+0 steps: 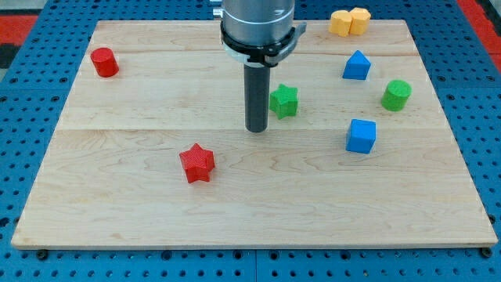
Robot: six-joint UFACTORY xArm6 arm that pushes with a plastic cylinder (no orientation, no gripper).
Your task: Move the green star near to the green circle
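Since your arm ends in a bare dark rod, there's no pincer to open and nothing held. My tip (257,129) sits just left of the green plastic star block (284,101), close but contact unclear. The star lies well apart from the green cylinder block (396,95) at the view's right, on the wooden board (117,196). You've most of the push left.

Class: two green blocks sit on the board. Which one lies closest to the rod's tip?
The green star: it sits just to the view's right of my tip, nearly touching the rod. The green circle stands much farther toward the view's right.
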